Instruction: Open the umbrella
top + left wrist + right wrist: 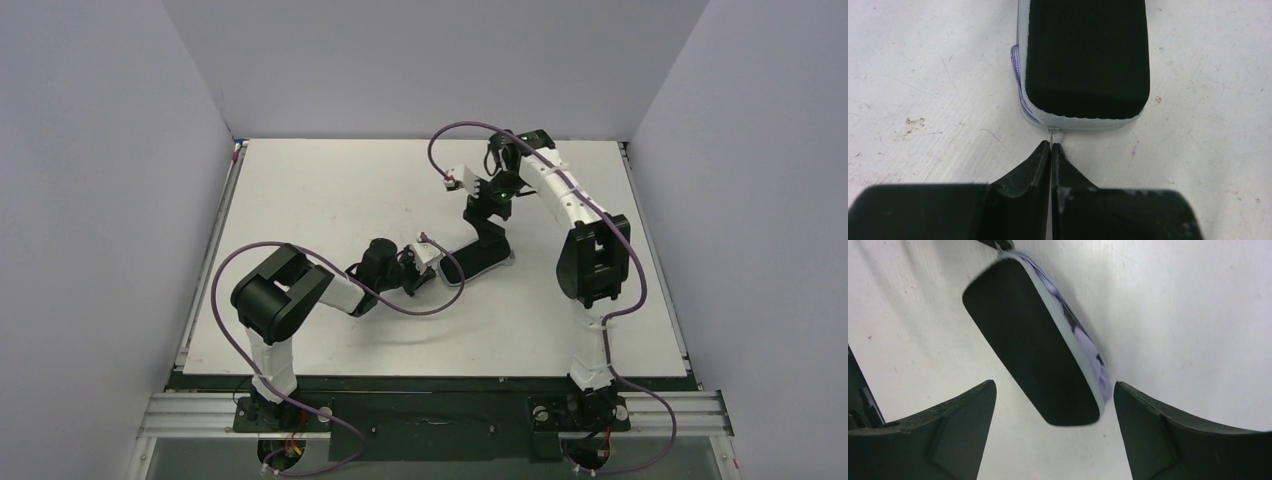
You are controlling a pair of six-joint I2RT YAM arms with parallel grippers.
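Observation:
A black-and-grey oblong sleeve (478, 260) lies mid-table. The umbrella is folded inside it. Only lavender fabric shows through the open side seam, in the right wrist view (1089, 347), and a lavender cord in the left wrist view (1015, 62). My left gripper (1051, 146) is at the sleeve's (1088, 55) near end, shut on the thin metal zipper pull (1052, 131). In the top view the left gripper (440, 268) is low at the table. My right gripper (1054, 385) is open above the sleeve's (1023, 345) other end, one finger on each side, not touching. It also shows in the top view (490, 228).
The white table (330, 190) is scuffed and walled by grey panels on three sides. Purple cables (440, 300) loop from both arms, one arching through the air over the left gripper. The right arm's elbow (595, 255) hangs over the right half.

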